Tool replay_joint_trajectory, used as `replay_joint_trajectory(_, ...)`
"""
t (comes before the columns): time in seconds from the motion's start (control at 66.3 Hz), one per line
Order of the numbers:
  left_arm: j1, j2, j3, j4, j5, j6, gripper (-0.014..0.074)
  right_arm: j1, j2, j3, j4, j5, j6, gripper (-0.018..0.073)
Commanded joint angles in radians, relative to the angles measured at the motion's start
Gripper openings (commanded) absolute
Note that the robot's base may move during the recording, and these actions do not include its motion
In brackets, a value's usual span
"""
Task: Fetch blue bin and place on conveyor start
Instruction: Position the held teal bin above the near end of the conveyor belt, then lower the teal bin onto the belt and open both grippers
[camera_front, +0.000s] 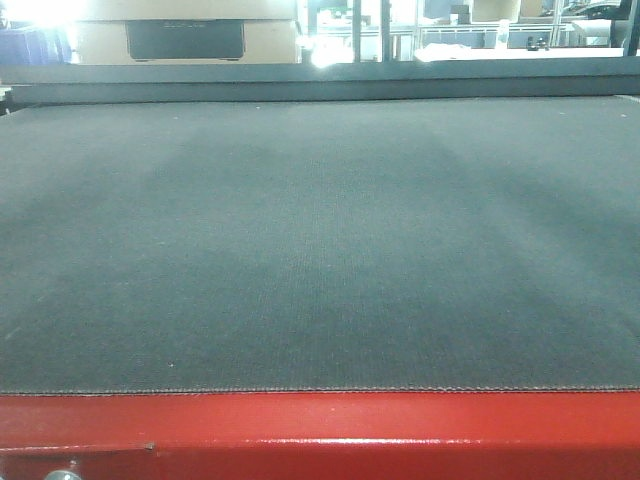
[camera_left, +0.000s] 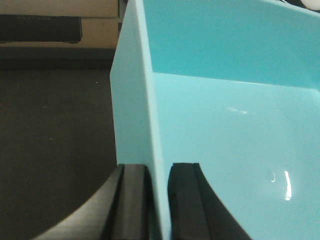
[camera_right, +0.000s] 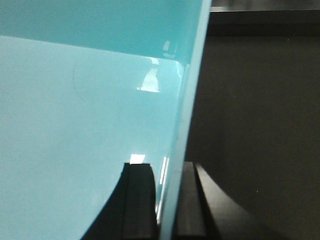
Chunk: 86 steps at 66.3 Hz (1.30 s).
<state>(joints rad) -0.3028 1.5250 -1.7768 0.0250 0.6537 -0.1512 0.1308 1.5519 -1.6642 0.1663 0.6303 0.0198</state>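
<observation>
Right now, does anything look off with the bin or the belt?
Nothing stands out. The blue bin looks intact and empty, each gripper pinching a side wall: left gripper, right gripper. The conveyor belt looks flat and unmarked.

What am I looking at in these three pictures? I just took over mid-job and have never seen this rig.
It is a two-armed robot on a mobile base. The front view looks from the robot across a grey belt edged in front by a red frame; nothing lies on the part of the belt that it shows. The other two views come from cameras on the wrists. The left wrist view shows the left pincer shut on one wall of a turquoise bin, one pad inside, one outside. The right wrist view shows the right pincer gripping the opposite wall the same way. Dark belt shows beside the bin in both. The bin looks empty where visible.
</observation>
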Motion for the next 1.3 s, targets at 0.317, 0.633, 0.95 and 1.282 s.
replay_joint_trajectory(0.317,0.001,-0.022,-0.013,-0.039,-0.060,-0.010,-0.0111,-0.008,0.000,-0.008,-0.032,-0.041,-0.026,-0.0151)
replay_joint_trajectory(0.633,0.001,-0.022,-0.013,-0.039,-0.060,-0.010,-0.0111,-0.008,0.000,-0.008,-0.032,-0.041,-0.026,-0.0151)
replay_joint_trajectory(0.95,0.001,-0.022,-0.013,-0.039,-0.060,-0.010,-0.0111,-0.008,0.000,-0.008,-0.032,-0.041,-0.026,-0.0151)
replay_joint_trajectory(1.282,0.001,-0.022,-0.013,-0.039,-0.060,-0.010,-0.0111,-0.008,-0.001,-0.008,-0.032,-0.033,-0.026,-0.0151)
